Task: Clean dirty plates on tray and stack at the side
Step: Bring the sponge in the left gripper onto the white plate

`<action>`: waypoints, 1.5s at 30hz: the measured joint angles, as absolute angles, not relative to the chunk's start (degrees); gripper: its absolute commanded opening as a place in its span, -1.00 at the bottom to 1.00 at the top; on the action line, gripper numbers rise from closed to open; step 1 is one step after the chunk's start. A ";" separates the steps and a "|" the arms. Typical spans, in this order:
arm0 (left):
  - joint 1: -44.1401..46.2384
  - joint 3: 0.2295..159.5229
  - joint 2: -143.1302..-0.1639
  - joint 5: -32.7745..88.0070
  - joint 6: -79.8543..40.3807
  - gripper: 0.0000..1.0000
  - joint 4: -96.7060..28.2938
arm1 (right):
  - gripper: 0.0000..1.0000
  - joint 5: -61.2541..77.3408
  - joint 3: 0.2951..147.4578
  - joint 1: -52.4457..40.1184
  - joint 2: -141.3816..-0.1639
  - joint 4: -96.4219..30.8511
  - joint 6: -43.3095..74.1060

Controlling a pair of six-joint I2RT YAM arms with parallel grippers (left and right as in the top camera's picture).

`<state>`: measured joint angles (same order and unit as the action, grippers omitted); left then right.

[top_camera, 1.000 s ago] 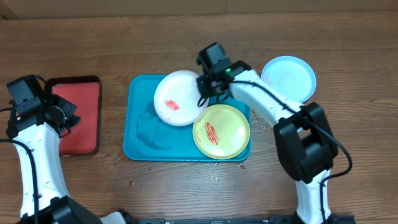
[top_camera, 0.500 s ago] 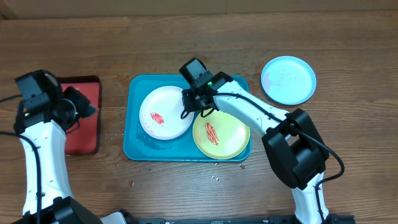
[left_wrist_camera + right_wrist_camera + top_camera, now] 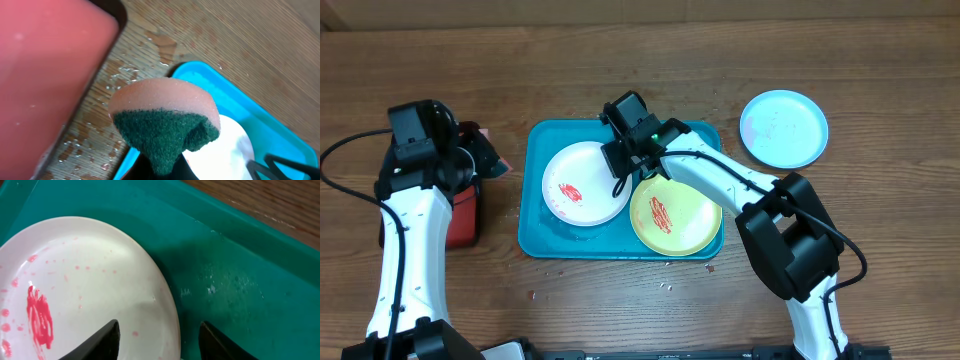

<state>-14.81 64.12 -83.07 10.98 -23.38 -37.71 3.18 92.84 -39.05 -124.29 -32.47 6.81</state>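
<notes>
1. Left gripper (image 3: pixel 486 160) clenched on the sponge (image 3: pixel 165 117), between red tray (image 3: pixel 460 218) and teal tray (image 3: pixel 535 238).
2. Right gripper (image 3: pixel 157 330) jaws spread over the rim of the white plate (image 3: pixel 582 183) — it lies flat in the teal tray.
3. Yellow plate (image 3: pixel 675 212) beside it; blue plate (image 3: pixel 783 128) out on the table (image 3: pixel 890 250).

Plates: 3 small round ones, 2 in the tray, 1 outside it.
Tray (image 3: pixel 536 236): teal-blue rectangle, rounded corners, raised rim; flat on the table, floor wet.
White plate (image 3: pixel 582 184): flat in the tray's left half; red smear left of centre, pink specks around it.
Yellow-green plate (image 3: pixel 676 212): flat in the tray's right front corner; red smear at centre.
Light blue plate (image 3: pixel 783 128): flat on the table, beyond the tray's far right corner.
</notes>
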 measured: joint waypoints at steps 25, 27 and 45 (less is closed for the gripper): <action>-1.41 61.19 -83.11 8.38 -26.96 -0.91 -37.01 | -0.92 6.35 93.34 -39.05 -127.79 -35.53 26.41; 0.10 60.42 -83.72 6.87 -28.64 -0.92 -36.71 | -0.92 6.59 93.34 -39.05 -127.79 -35.68 29.21; 3.38 59.96 -102.56 7.09 -32.71 -0.92 -22.61 | -0.91 6.02 93.38 -39.16 -127.79 -35.75 34.98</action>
